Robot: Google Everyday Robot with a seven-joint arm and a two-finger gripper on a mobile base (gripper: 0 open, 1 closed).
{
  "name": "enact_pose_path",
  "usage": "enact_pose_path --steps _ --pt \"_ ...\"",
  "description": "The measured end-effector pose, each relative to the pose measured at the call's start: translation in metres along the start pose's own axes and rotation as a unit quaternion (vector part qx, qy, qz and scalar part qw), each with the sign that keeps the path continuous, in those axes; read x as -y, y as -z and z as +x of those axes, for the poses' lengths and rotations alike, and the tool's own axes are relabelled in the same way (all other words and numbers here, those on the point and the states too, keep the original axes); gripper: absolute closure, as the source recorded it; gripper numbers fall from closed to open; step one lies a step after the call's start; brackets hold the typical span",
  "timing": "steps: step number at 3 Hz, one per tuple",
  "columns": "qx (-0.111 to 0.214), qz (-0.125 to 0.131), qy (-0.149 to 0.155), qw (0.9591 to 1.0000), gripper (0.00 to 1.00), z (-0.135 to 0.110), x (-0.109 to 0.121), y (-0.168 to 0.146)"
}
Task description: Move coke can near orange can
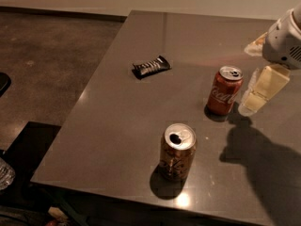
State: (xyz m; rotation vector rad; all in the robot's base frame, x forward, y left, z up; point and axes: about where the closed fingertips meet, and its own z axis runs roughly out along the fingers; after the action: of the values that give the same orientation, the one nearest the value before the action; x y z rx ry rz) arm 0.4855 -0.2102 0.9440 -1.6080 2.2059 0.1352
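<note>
The coke can (225, 90), red with white script and a silver top, stands upright on the right part of the grey table (117, 117). The orange can (177, 152), brownish-orange with dark markings and an opened silver top, stands upright near the table's front edge, left of and in front of the coke can. My gripper (254, 100), cream-coloured under a white wrist housing (282, 41), hangs just right of the coke can at about its height, a small gap away from it. It holds nothing that I can see.
A dark wrapped snack bar (150, 67) lies on the table to the back left of the cans. The arm's shadow (263, 154) falls on the table's right front. A dark floor (42, 55) lies beyond the table's left edge.
</note>
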Motion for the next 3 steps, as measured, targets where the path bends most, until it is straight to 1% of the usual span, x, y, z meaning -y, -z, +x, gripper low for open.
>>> enact_pose_path --steps 1,3 --pt "0.022 -0.017 -0.011 0.9995 0.00 0.000 0.008 -0.016" --pt "0.059 -0.028 -0.014 0.9978 0.00 -0.006 0.015 -0.037"
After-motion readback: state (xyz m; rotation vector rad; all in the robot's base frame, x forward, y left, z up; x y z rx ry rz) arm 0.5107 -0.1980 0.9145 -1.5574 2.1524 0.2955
